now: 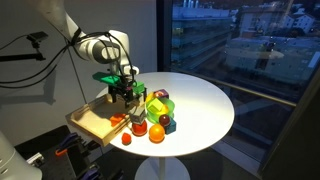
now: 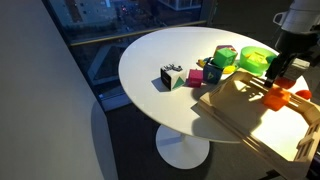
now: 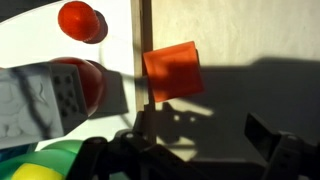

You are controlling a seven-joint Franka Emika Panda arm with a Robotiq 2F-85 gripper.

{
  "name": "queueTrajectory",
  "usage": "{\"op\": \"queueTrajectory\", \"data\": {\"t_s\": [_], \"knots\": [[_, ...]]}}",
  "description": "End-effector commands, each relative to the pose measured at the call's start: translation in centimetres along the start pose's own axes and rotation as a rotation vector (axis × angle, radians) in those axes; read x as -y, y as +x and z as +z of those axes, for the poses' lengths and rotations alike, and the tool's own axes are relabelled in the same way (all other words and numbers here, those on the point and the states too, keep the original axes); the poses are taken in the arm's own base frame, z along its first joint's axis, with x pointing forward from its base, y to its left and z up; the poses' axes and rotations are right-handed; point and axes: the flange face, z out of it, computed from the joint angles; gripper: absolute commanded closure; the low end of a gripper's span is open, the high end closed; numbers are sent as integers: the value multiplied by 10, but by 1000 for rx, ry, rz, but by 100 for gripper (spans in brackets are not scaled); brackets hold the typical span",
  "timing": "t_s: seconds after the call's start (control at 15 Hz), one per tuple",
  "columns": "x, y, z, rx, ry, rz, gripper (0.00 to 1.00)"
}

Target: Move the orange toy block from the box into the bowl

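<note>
The orange toy block (image 3: 172, 72) lies inside the light wooden box (image 3: 250, 40), close to its side wall. It also shows in both exterior views (image 1: 117, 120) (image 2: 274, 97), as does the box (image 1: 90, 122) (image 2: 235, 105). My gripper (image 3: 205, 150) is open and empty and hangs just above the block, which sits ahead of the fingertips and not between them. The gripper also shows in both exterior views (image 1: 122, 97) (image 2: 284, 70). I cannot make out the grey bowl in any view.
The box sits at the edge of a round white table (image 1: 200, 100) (image 2: 150, 55). Just outside the box are a red ball (image 3: 80, 20), a white block (image 3: 40, 95), an orange ball (image 1: 156, 131), a yellow-green toy (image 1: 157, 105) and coloured blocks (image 2: 212, 72).
</note>
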Motion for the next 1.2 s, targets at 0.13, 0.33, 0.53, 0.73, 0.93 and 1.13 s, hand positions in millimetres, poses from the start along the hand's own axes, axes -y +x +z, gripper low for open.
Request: {"op": "queueTrajectory", "data": {"t_s": [0.13,0.33,0.53,0.73,0.93,1.13], "knots": [[-2,-9,10,-23,-4,-79,0],[-3,-13,18,-18,-8,-109,0],[-4,-16,26,-23,-11,-140,0],[-5,-16,33,-28,-18,-163,0],[-9,-20,38,-26,-31,-179,0],[-9,-22,40,-27,-45,-194,0]]}}
